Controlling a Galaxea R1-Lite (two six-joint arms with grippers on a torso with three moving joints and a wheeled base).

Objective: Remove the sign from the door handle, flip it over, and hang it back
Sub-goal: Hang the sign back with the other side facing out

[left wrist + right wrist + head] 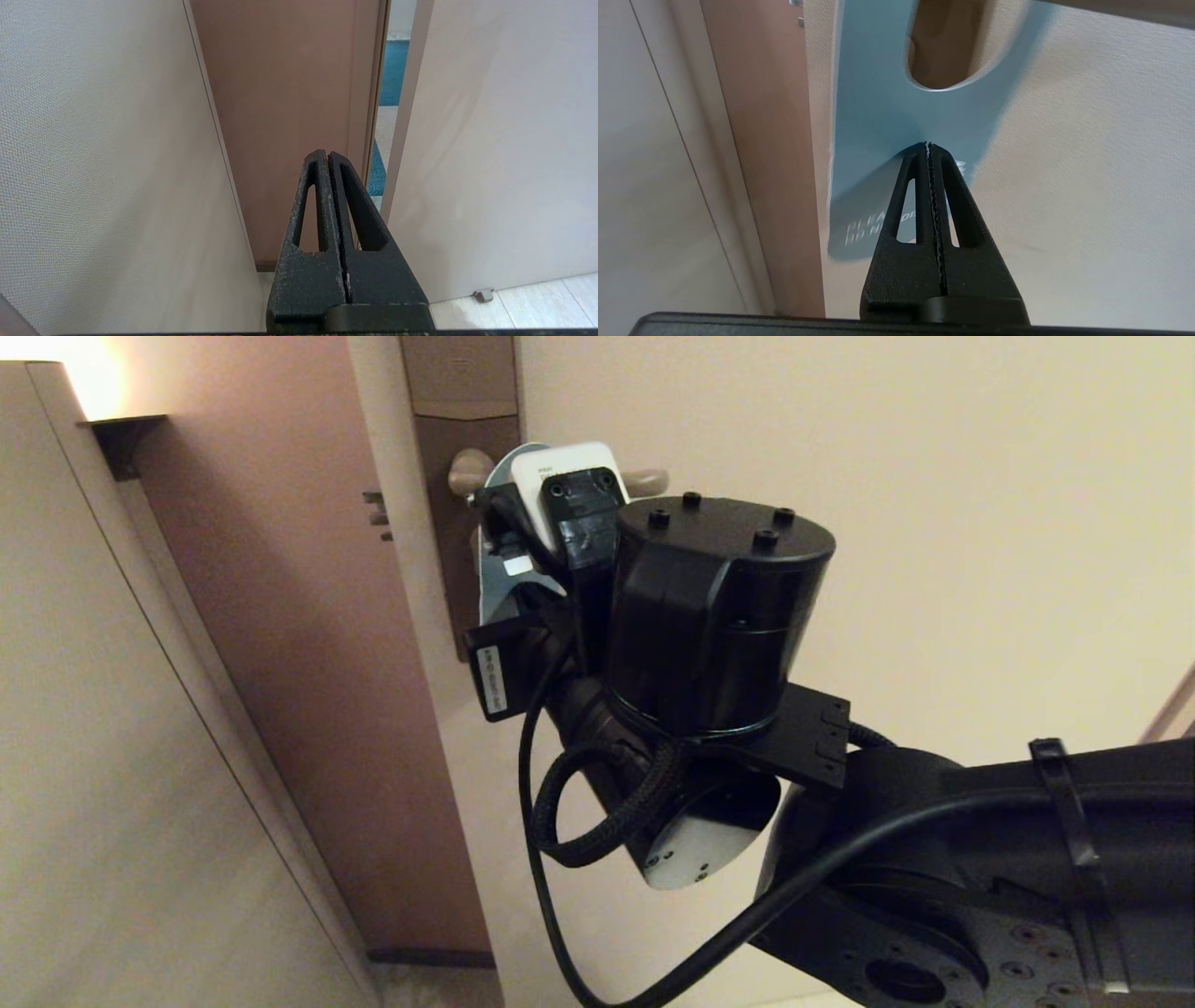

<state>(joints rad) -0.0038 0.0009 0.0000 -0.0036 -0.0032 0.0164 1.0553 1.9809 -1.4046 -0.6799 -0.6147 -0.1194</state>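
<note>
The right gripper (928, 144) was pinched together on the sign (878, 116), blue side toward it, just below the oval hole, the card hanging at the handle (647, 481) directly ahead; the left gripper (325, 154), fingers together, idled low.

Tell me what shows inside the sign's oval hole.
Through the hole of the sign, the right wrist view shows a brown surface, probably the door handle or its plate; which one cannot be told. The right gripper, shut on the sign, covers part of the lettering.
</note>
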